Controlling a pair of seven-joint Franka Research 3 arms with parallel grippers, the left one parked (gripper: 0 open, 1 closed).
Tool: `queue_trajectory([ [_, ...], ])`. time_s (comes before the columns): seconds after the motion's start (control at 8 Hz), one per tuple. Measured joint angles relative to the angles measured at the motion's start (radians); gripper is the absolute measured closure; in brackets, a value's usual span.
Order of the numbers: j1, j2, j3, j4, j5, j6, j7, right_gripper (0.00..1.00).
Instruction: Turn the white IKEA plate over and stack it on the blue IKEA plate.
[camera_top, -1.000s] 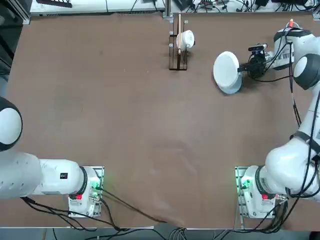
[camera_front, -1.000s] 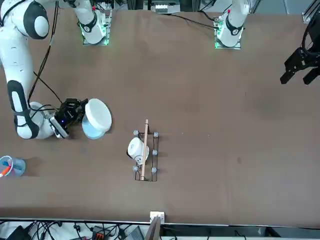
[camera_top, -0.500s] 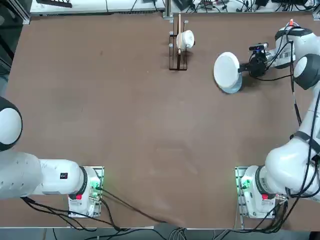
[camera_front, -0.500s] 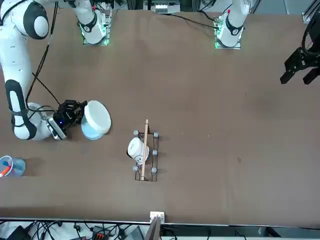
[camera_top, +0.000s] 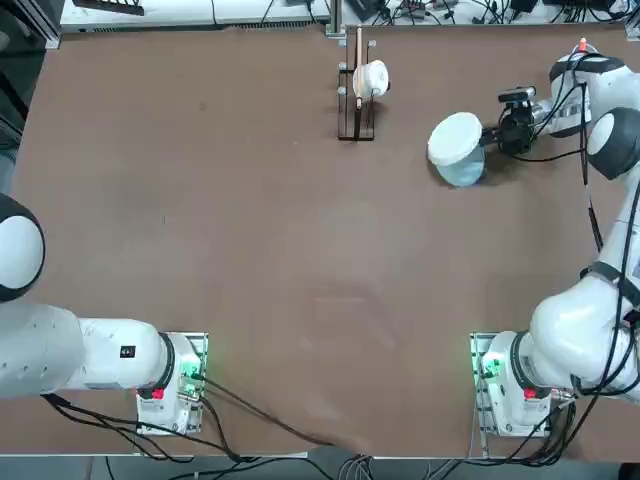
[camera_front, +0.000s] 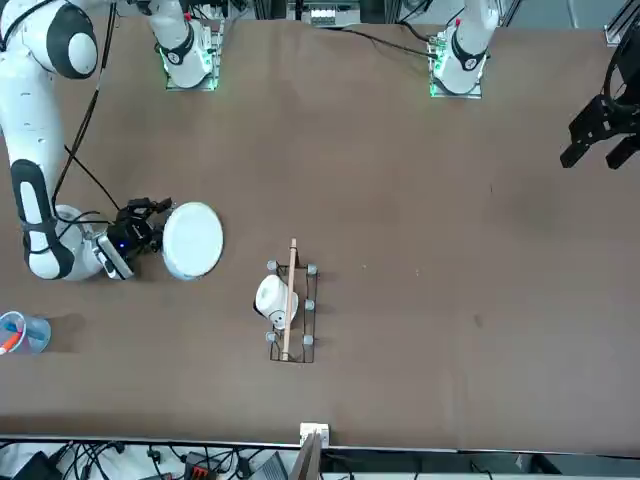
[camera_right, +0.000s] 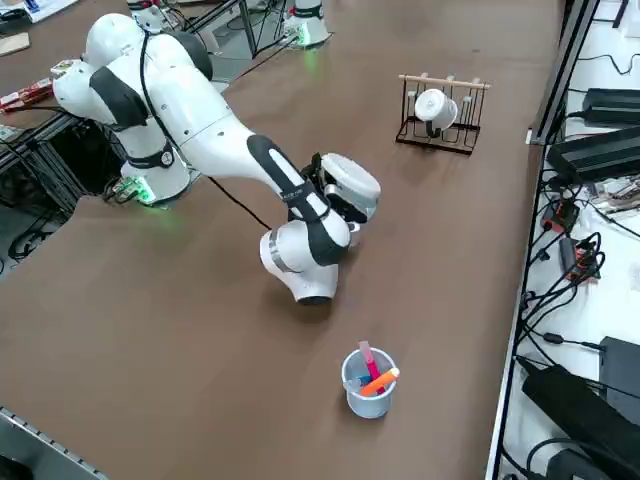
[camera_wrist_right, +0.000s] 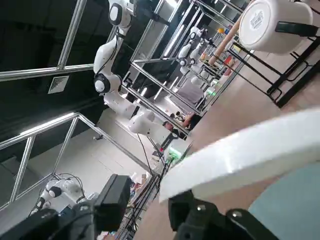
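The right hand (camera_top: 492, 134) is letting go of the white IKEA plate (camera_top: 455, 137), seemingly just above the blue IKEA plate (camera_top: 463, 173); releasing off-centre could slide it off.

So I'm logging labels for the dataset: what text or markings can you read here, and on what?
Cup on the rack: a printed mark on its base, too blurred to read.
White plate, being released by the right end effector over the blue plate: no text visible.
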Motion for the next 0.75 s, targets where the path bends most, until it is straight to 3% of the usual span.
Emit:
queue_trajectory([
  [0.38,-0.016,-0.001,-0.012,0.055,-0.024,0.002,-0.001,0.35],
  [0.75,-0.019,-0.001,-0.023,0.111,-0.120,0.010,-0.011,0.23],
])
